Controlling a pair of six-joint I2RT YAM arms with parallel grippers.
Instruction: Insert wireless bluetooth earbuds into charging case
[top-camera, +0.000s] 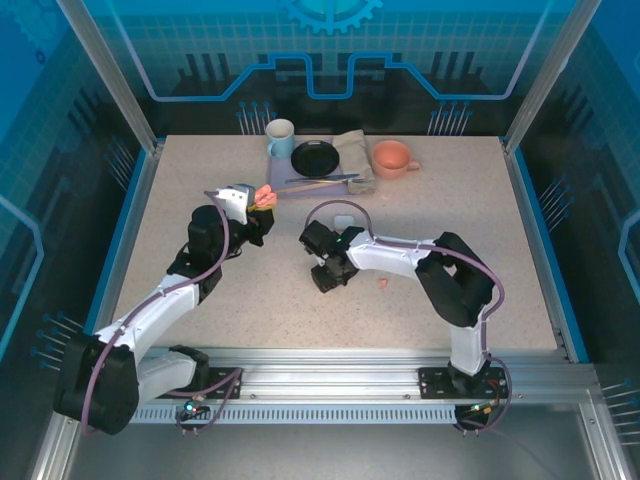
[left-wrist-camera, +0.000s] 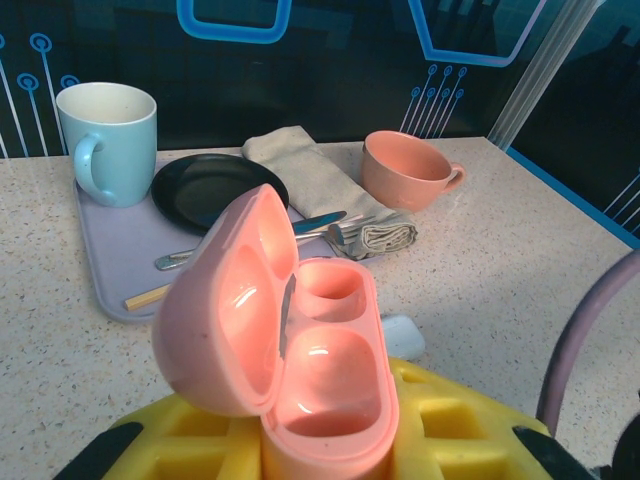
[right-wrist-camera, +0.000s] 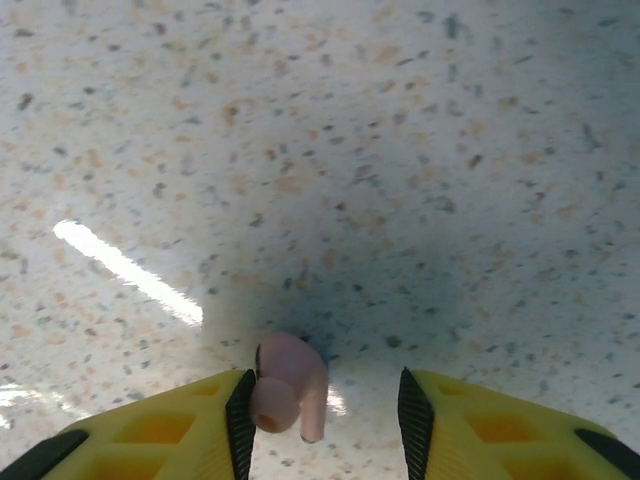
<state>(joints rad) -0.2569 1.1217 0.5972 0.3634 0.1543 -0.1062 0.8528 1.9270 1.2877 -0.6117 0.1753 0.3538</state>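
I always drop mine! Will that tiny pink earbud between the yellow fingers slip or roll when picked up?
Probably slippery: the pink earbud looks smooth and rounded. It could twist or roll, since it sits against one side of the right end effector, not centred. Being tiny, it is likely very light.

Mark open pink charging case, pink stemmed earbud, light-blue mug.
open pink charging case (left-wrist-camera: 325, 375): left wrist view, near well
pink stemmed earbud (right-wrist-camera: 288, 370): right wrist view, bulb
light-blue mug (left-wrist-camera: 125, 150): left wrist view, side wall

lavender tray (left-wrist-camera: 100, 265): blue mug (left-wrist-camera: 105, 140), black plate (left-wrist-camera: 215, 190) | grey cloth (left-wrist-camera: 305, 170) | pink cup (left-wrist-camera: 405, 170) on table (left-wrist-camera: 520, 260)
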